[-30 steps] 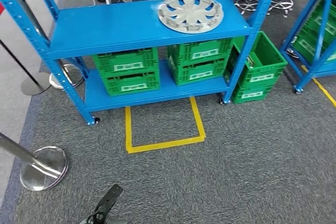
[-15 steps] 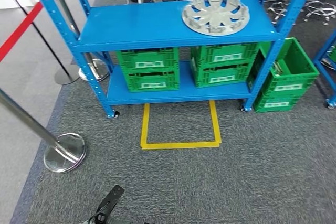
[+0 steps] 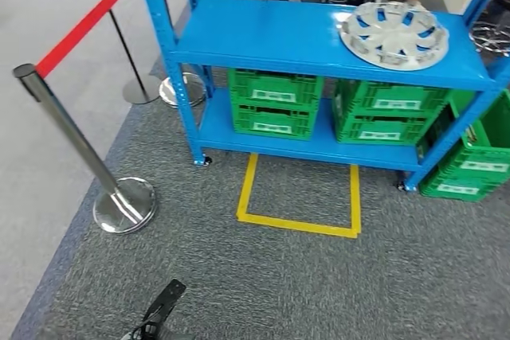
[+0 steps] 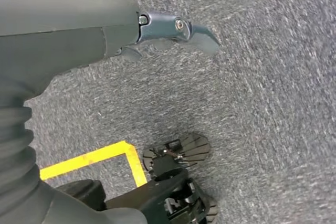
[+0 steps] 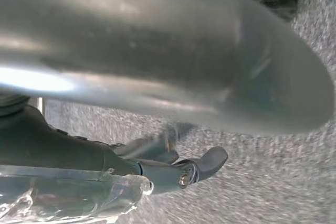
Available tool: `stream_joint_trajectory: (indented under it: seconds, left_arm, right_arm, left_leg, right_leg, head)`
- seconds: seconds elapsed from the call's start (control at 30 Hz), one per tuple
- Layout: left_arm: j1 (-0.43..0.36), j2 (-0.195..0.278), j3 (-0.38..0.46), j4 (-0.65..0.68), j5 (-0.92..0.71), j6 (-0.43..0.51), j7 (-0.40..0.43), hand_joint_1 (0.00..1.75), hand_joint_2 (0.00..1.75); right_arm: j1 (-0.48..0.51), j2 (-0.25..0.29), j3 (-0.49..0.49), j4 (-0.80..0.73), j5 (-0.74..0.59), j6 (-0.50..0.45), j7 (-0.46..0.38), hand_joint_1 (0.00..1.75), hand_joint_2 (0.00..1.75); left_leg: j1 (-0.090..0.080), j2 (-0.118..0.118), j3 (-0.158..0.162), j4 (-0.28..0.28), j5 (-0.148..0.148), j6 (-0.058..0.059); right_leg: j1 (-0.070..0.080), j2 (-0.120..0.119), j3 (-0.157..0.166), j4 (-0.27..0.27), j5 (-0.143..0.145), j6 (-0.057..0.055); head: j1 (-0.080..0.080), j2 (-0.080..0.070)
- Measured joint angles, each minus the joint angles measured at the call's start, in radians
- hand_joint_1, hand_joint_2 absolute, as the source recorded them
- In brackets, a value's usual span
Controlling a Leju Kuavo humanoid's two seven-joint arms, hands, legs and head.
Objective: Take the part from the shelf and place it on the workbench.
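Right now our left hand (image 4: 174, 27) hangs over grey carpet (image 3: 361, 284), fingers stretched out & apart, holding nothing, touching nothing. Our right hand (image 5: 190, 169) also hangs above the carpet; its dark fingers (image 5: 210, 160) point outward w/ nothing between them, tho a big blurred silver arm section covers much of that wrist view, so we can't tell more about how wide they spread. From the head view we see the part, a silver wheel cover (image 3: 394, 34), lying flat on the top level of the blue shelf (image 3: 271, 33), toward its right end, well apart from both hands. Under it, on the lower level, sit two stacks of two green crates (image 3: 273, 103) side by side; another such stack (image 3: 475, 157) stands on the floor just beside the shelf's right post. A yellow tape outline (image 3: 297, 220) marks the carpet in front of the shelf. A chrome stanchion (image 3: 117, 197) w/ red belt (image 3: 84, 29) stands at left, on the carpet edge.
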Motion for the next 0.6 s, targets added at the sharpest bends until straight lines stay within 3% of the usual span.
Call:
stream_joint_trajectory:
  seconds: [0.03, 0.07, 0.1, 0.17, 0.23, 0.4, 0.5, 0.6]
  left_arm:
    - [0.001, 0.0, 0.001, 0.0, 0.0, 0.0, 0.0, 0.0, 1.75]
    - [0.002, 0.0, 0.002, 0.0, 0.0, 0.0, 0.0, 0.0, 1.75]
    - [0.003, 0.0, 0.004, 0.0, 0.0, 0.0, 0.0, 0.0, 1.75]
    - [0.004, 0.0, 0.008, 0.0, 0.0, 0.0, -0.001, 0.0, 1.75]
    - [0.004, 0.001, 0.01, 0.0, 0.0, 0.0, -0.001, 0.0, 1.75]
    - [0.006, 0.003, 0.015, 0.0, 0.0, 0.003, -0.002, 0.0, 1.75]
    - [0.006, 0.002, 0.015, 0.0, -0.002, 0.003, -0.002, 0.0, 1.75]
    - [0.006, 0.002, 0.015, 0.0, -0.004, 0.003, -0.002, 0.0, 1.75]
  right_arm:
    - [0.002, 0.0, 0.0, 0.0, 0.0, 0.0, 0.0, 0.0, 0.0]
    - [0.003, 0.0, 0.0, 0.0, -0.001, 0.0, 0.001, 0.0, 0.0]
    - [0.003, 0.0, 0.0, 0.0, -0.002, 0.0, 0.0, 0.0, 0.0]
    - [0.001, 0.0, 0.0, 0.0, -0.005, 0.0, -0.007, 0.0, 0.0]
    - [-0.002, 0.002, 0.0, 0.0, -0.008, 0.002, -0.017, 0.0, 0.0]
    - [0.001, 0.004, -0.001, 0.0, -0.007, 0.002, -0.027, 0.0, 0.0]
    - [0.0, 0.005, -0.001, 0.0, -0.004, 0.002, -0.027, 0.0, 0.0]
    - [-0.001, 0.005, -0.002, 0.0, 0.0, 0.002, -0.027, 0.0, 0.0]
  left_leg:
    - [0.0, -0.01, 0.001, 0.0, 0.0, 0.001]
    - [0.0, -0.02, 0.002, 0.001, -0.001, 0.001]
    - [0.001, -0.029, 0.003, 0.001, -0.001, 0.0]
    - [0.002, -0.042, 0.006, 0.005, -0.004, -0.006]
    - [0.0, -0.048, 0.002, 0.012, -0.008, -0.015]
    - [-0.003, -0.049, -0.004, 0.012, -0.002, 0.007]
    - [-0.002, -0.048, -0.002, 0.004, 0.002, -0.004]
    - [0.002, -0.048, 0.0, 0.0, 0.003, -0.029]
  right_leg:
    - [0.0, 0.006, -0.026, 0.047, -0.01, 0.001]
    - [0.0, 0.008, -0.037, 0.058, 0.001, 0.003]
    - [-0.001, 0.008, -0.029, 0.027, 0.031, 0.003]
    - [-0.005, 0.014, 0.026, -0.107, 0.106, 0.007]
    - [-0.01, 0.027, 0.067, -0.204, 0.141, 0.001]
    - [-0.007, 0.036, 0.067, -0.221, 0.146, -0.014]
    - [-0.005, 0.036, 0.066, -0.221, 0.146, -0.021]
    - [-0.002, 0.036, 0.065, -0.22, 0.146, -0.027]
  head:
    - [0.001, 0.0]
    - [0.001, 0.0]
    - [0.002, 0.0]
    - [0.003, 0.0]
    - [0.006, 0.0]
    - [0.003, 0.0]
    - [0.003, 0.0]
    - [0.004, 0.0]
